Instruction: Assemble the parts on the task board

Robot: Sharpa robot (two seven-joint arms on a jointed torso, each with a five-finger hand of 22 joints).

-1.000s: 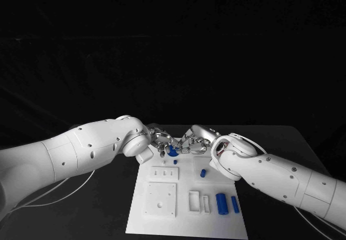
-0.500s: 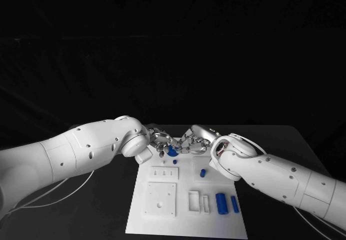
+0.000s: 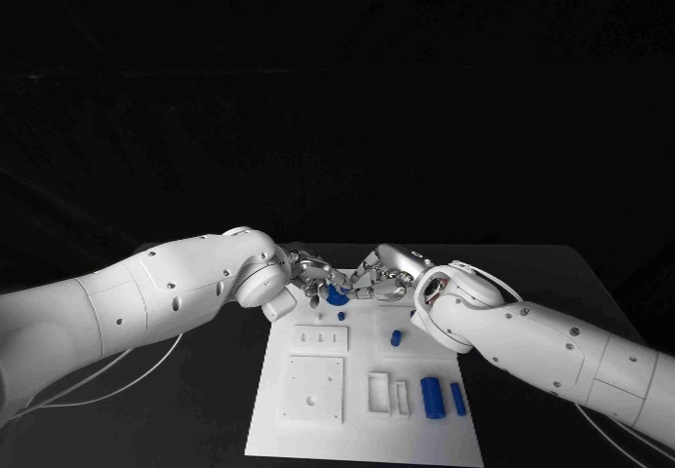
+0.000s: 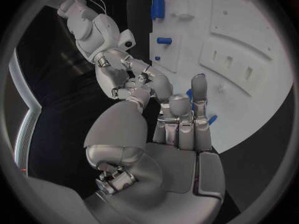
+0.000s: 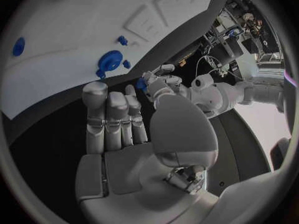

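A small blue round-headed part (image 3: 337, 291) is seen at the far end of the flat white task board (image 3: 359, 429), between the two hands. The silver left hand (image 3: 309, 274) and silver right hand (image 3: 377, 276) are brought close together over it, fingers bent inward toward the part. Which hand grasps it cannot be told. Two blue cylindrical parts (image 3: 433, 397) lie near the board's near right corner. No legible writing is observed.

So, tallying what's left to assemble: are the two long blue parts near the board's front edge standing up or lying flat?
Lying flat: both long blue parts rest lengthwise, side by side, on the task board.
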